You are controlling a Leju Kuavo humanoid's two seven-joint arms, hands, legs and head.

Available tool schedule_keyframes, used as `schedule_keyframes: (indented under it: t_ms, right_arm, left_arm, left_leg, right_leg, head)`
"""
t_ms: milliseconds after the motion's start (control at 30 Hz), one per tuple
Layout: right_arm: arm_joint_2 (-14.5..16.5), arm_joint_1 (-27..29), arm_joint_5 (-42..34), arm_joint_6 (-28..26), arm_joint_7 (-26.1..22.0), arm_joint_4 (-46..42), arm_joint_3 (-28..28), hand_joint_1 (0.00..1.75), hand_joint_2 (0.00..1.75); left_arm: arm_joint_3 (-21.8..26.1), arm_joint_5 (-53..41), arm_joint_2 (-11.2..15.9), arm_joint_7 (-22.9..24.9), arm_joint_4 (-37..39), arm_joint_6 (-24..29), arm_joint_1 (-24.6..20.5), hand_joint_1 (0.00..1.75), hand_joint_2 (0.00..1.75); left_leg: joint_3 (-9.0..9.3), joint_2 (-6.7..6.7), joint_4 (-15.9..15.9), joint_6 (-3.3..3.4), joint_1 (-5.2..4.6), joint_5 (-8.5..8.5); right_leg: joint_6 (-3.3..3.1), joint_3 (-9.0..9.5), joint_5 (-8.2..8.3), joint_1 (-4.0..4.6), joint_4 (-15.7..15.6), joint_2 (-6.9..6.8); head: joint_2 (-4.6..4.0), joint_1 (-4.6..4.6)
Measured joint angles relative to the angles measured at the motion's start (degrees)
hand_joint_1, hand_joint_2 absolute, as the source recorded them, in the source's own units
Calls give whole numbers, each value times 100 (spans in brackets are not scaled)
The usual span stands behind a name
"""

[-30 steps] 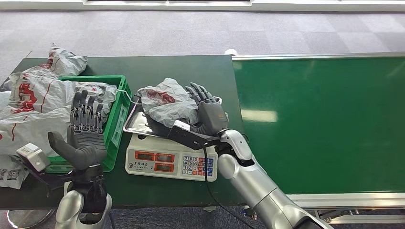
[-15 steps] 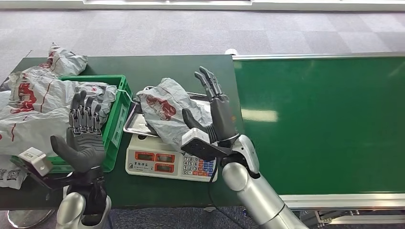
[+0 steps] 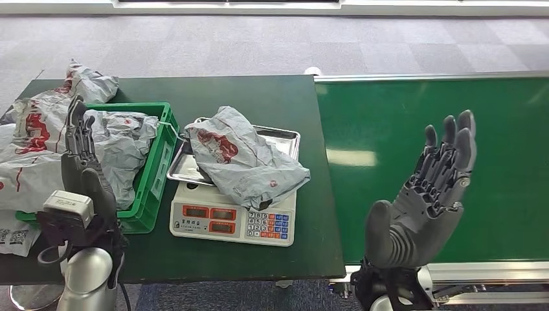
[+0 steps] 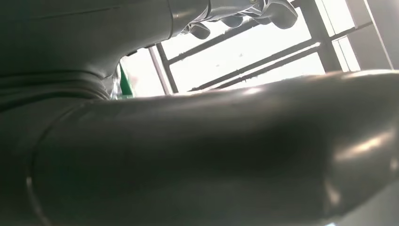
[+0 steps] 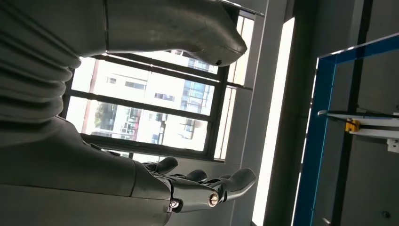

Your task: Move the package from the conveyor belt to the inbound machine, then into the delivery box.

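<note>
The right hand [image 3: 424,201] is raised upright over the near part of the belt [image 3: 453,116], palm turned left, fingers straight and spread wide with nothing in them; the right wrist view shows the same fingers [image 5: 207,181] stretched out against bright windows. The left hand [image 3: 81,165] stands edge-on at the near left, fingers pointing up and apart, empty, just in front of the near wall of the green box [image 3: 158,162]. The package [image 3: 243,162], a grey bag with red print, lies crumpled on the steel tray [image 3: 285,137] of the scale [image 3: 233,220], its near right corner hanging over the tray's edge toward the keypad. The scale sits near the front right of the dark green surface [image 3: 259,91], just right of the box and touching or almost touching it. The box holds another grey bag [image 3: 123,139], and more bags [image 3: 39,129] pile up left of it and spill past the left edge. The surface's far edge is bare right of the piled bags. The belt butts against its right edge and runs right, well lit. Grey carpet tiles [image 3: 259,45] cover the floor beyond.
</note>
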Motion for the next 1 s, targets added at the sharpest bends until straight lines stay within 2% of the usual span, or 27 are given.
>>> schedule_keyframes:
  t_ms: [133, 400, 500, 633, 800, 900, 1000]
  right_arm:
    - [-10, 54, -267, 277, 27, -183, -219, 0, 175]
    - [-10, 43, -349, 401, 6, -182, -379, 0, 175]
    - [-15, 6, -425, 494, 32, -160, -396, 0, 175]
    - [-43, -13, -493, 537, 3, -98, -400, 0, 175]
    - [-68, -14, -521, 546, -7, -60, -402, 0, 175]
    - [-99, -49, -609, 548, -13, -11, -400, 0, 175]
    - [-152, -126, -764, 515, -39, 130, -385, 0, 175]
  left_arm:
    - [17, -1177, 330, 507, 69, -88, -419, 0, 0]
    - [-8, -1879, 673, 816, 412, -334, -818, 0, 0]
    - [-157, -2600, 959, 1090, 949, -735, -1240, 0, 0]
    - [-375, -2928, 1278, 1120, 1885, -956, -1815, 0, 0]
    - [-524, -3017, 1435, 1127, 2408, -1039, -2074, 0, 0]
    - [-707, -3211, 1528, 1216, 2779, -1402, -2292, 0, 0]
    - [-1093, -3553, 1599, 1100, 3530, -1719, -2726, 0, 0]
  left_leg:
    - [2, 1, 0, -4, 2, 10]
    - [1, 0, 0, -5, 1, 12]
    - [0, -2, 0, -5, 2, 13]
    - [2, 10, 0, -12, 4, 19]
    - [1, 13, 0, -12, 4, 19]
    - [-1, 11, 0, -12, 3, 19]
    - [-1, 10, 0, -10, 3, 21]
  right_leg:
    - [-6, 1, 8, 2, 2, 0]
    - [-6, -2, 9, 1, 4, 4]
    - [-8, -3, 10, 2, 4, 2]
    - [-16, -7, 20, 3, 6, 14]
    - [-16, -9, 22, 3, 7, 18]
    - [-16, -11, 21, 3, 7, 17]
    - [-15, -11, 22, 3, 7, 16]
  head:
    - [0, 0]
    - [0, -1]
    - [0, -1]
    - [0, -1]
    - [0, 0]
    - [0, -1]
    - [0, -1]
